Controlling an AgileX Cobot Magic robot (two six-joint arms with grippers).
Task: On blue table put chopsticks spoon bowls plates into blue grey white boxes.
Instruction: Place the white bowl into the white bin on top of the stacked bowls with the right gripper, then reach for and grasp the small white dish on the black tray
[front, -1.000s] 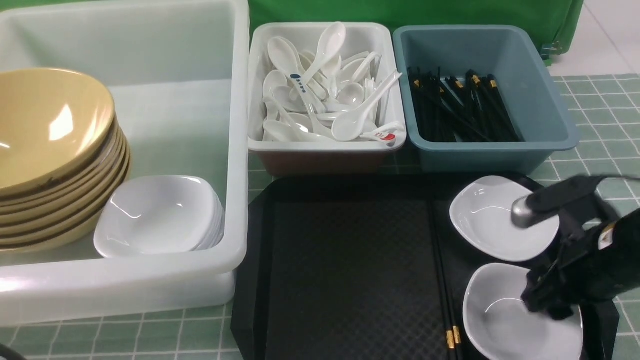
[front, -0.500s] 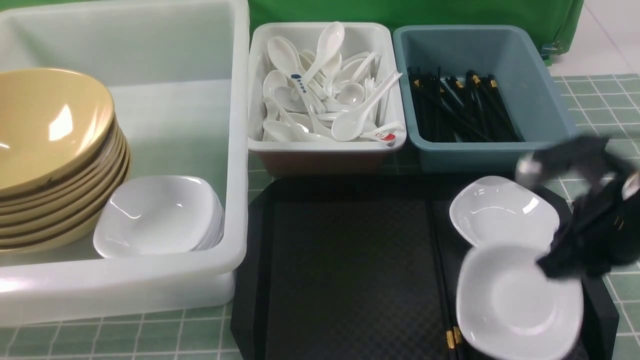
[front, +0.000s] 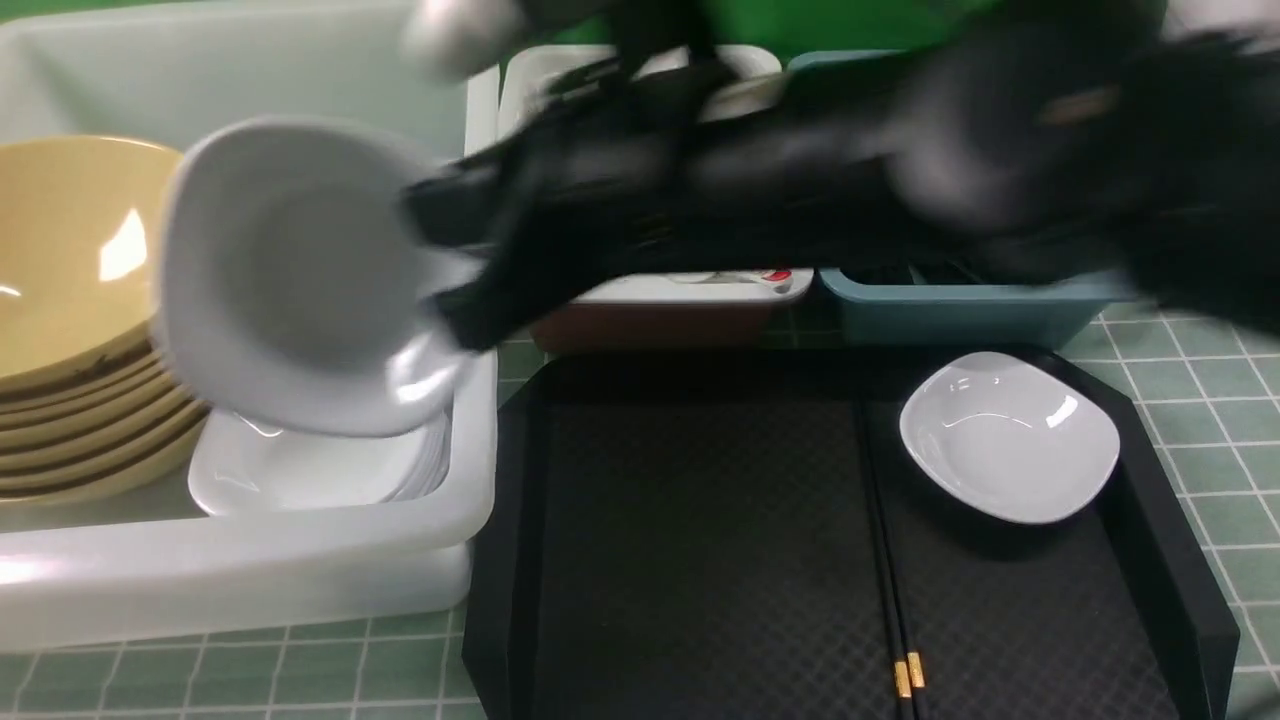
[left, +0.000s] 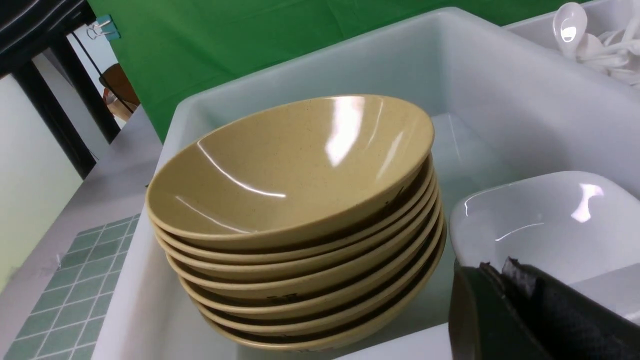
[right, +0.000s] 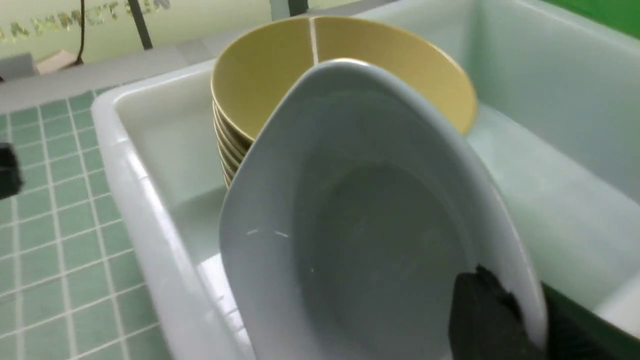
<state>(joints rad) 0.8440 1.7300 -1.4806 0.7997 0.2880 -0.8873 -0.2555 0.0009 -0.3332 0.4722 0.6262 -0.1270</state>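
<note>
Black chopsticks (front: 907, 675) lie along the tray (front: 700, 520) at lower centre, with a white plate (front: 1008, 435) resting on it at right. The left end effector (left: 525, 310), seen only from its own wrist, is closed. At the frame's left, the blurred right end effector (front: 445, 265) grips a second plate (front: 290, 280) by its rim, tilted above the plate stack (front: 300, 470) in the big translucent tub (front: 250, 570), beside the tan bowls (front: 70, 300).

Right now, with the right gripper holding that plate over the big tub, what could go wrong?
The right gripper pinches the held plate only at its rim, steeply tilted; it could slip.
It hangs close beside the bowls; a swing could knock them.
Released tilted, it may miss the plate stack.
</note>
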